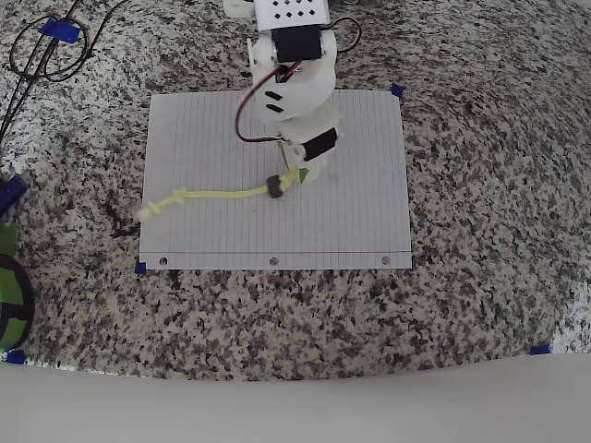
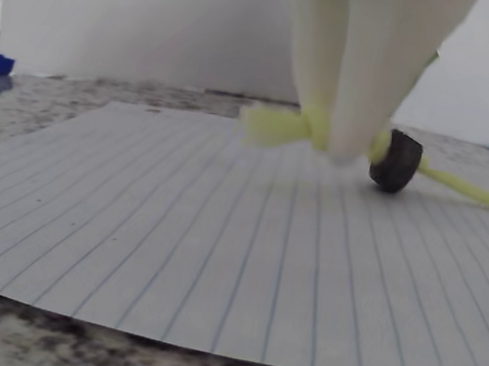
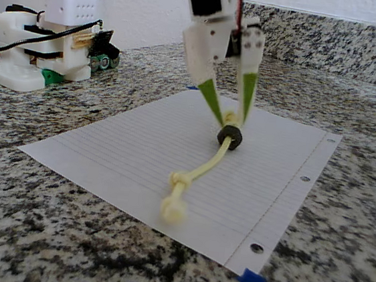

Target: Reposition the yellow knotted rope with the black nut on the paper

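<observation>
The paper point(image 1: 203, 129) is a white lined sheet lying flat on the granite counter. The yellow knotted rope point(image 1: 222, 195) runs across its middle, and its left knotted end reaches the sheet's left edge in the overhead view. The black nut point(image 1: 275, 185) sits on the rope near the right end and rests on the sheet. My gripper point(image 1: 297, 175) points down, shut on the rope's end knot just beyond the nut. In the wrist view my gripper point(image 2: 327, 136) pinches the knot, with the nut point(image 2: 397, 160) and rope point(image 2: 487, 193) to the right. The fixed view shows gripper point(image 3: 231, 118), nut point(image 3: 230, 137) and rope point(image 3: 202, 169).
Blue tape marks point(image 1: 397, 90) sit at the paper's corners, one also near the front in the fixed view point(image 3: 252, 280). Black cables point(image 1: 46, 46) lie at the overhead view's top left. A green and black object point(image 1: 9, 300) is at the left edge. Granite surrounds the sheet.
</observation>
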